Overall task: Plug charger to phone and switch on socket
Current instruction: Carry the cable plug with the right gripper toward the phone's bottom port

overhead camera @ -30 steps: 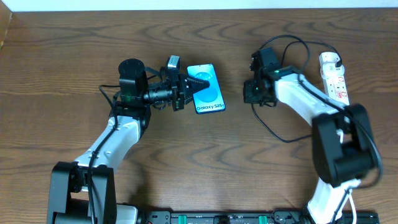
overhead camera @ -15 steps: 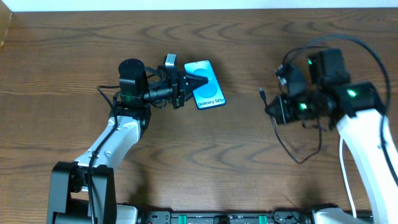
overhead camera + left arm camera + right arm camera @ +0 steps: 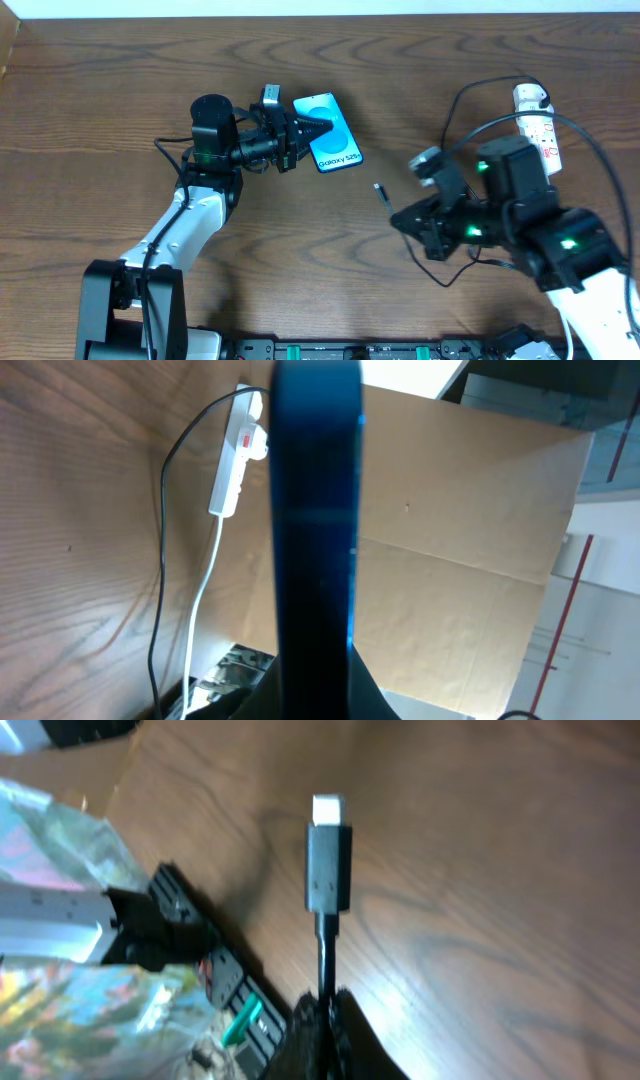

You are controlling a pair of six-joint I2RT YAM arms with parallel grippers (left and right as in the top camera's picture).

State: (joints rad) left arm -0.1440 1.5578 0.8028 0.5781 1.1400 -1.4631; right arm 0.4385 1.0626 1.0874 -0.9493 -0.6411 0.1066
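The phone (image 3: pixel 338 150), cyan screen with a white text strip, is at the back centre, one long side gripped by my left gripper (image 3: pixel 318 127), which is shut on it. In the left wrist view the phone (image 3: pixel 315 510) stands edge-on between the jaws as a dark blue band. My right gripper (image 3: pixel 398 216) is shut on the charger cable, with the small plug tip (image 3: pixel 380 191) sticking out towards the phone, a short gap away. The right wrist view shows that tip (image 3: pixel 328 860) above the wood. The white socket (image 3: pixel 537 125) lies at the back right and also shows in the left wrist view (image 3: pixel 233 470).
The black cable (image 3: pixel 455 105) loops from my right gripper back to the socket and hangs under the right arm. A white lead (image 3: pixel 200 590) runs from the socket. A cardboard wall (image 3: pixel 460 540) stands behind the table. A black equipment rail (image 3: pixel 350 350) lines the front edge.
My right arm has swung from the back near the socket to the front centre-right, carrying the cable, with the plug tip now pointing towards the phone. My left gripper has shifted the phone slightly.
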